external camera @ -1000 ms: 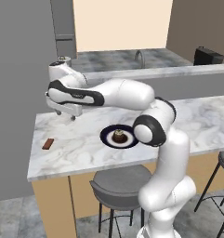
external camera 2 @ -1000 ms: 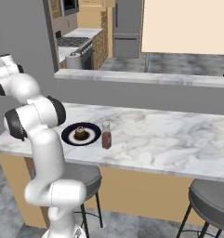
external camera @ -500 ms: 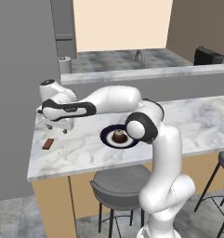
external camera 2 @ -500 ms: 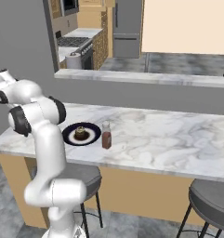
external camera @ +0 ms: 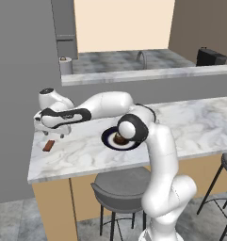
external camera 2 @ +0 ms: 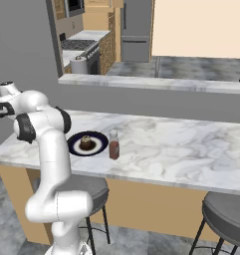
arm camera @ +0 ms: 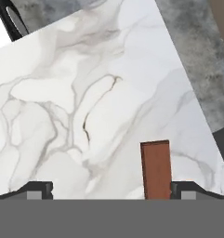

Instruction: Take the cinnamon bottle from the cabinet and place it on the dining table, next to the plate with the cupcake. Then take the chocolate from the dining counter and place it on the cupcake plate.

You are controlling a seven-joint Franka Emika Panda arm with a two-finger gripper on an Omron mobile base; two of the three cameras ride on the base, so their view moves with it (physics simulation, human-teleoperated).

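The chocolate (external camera: 48, 146), a flat reddish-brown bar, lies on the marble dining table (external camera: 82, 157) near its left end. My gripper (external camera: 56, 135) hovers open just above it. In the hand view the chocolate (arm camera: 156, 169) sits between the two fingertips (arm camera: 187, 189), nearer the right one and apart from both. The dark plate (external camera 2: 95, 148) with the cupcake (external camera 2: 85, 143) rests mid-table. The cinnamon bottle (external camera 2: 114, 145) stands upright just right of the plate. In the left base view the plate (external camera: 110, 140) is partly covered by my arm. Wooden cabinets are in view beyond the ledge.
A higher grey ledge (external camera: 148, 74) runs behind the table, with a paper towel roll (external camera: 65, 65) on it. A grey wall (external camera: 16, 94) stands close to the table's left end. Round stools (external camera: 119, 186) sit under the front edge.
The arm has swung left and dropped lower over the table's left end, bringing the open gripper down over the chocolate. Plate, cupcake and bottle have not moved.
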